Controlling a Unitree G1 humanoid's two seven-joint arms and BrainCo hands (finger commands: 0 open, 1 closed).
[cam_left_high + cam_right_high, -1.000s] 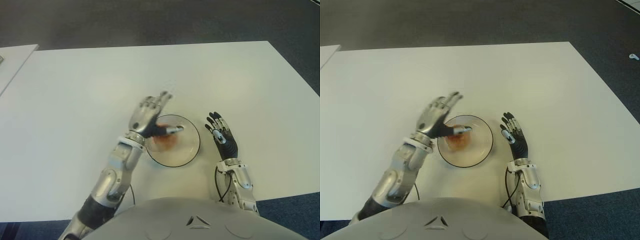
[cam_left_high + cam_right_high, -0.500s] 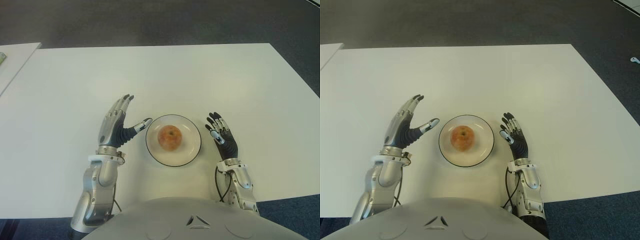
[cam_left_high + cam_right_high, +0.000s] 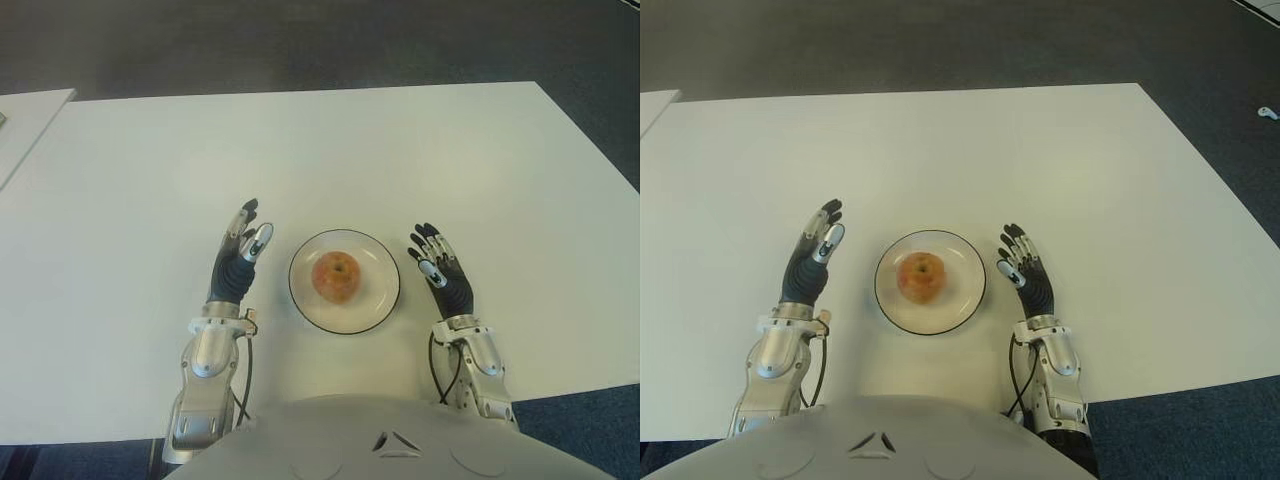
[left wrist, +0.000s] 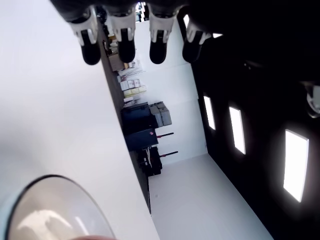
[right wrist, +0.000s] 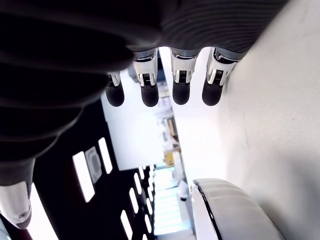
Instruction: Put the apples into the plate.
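Observation:
A red-yellow apple sits in the middle of a white plate with a dark rim, near the table's front edge. My left hand stands just left of the plate, fingers straight and holding nothing. On the plate's right side my right hand is open too, palm up, apart from the rim. The left wrist view shows the plate's rim and straight fingers; the right wrist view shows spread fingers and the plate's edge.
The white table stretches far ahead and to both sides. A second white surface shows at the far left. Dark carpet lies beyond the table's edges.
My left hand has let go of the apple, leaving it in the plate, and drawn back to the plate's left side. The right hand has stayed where it was.

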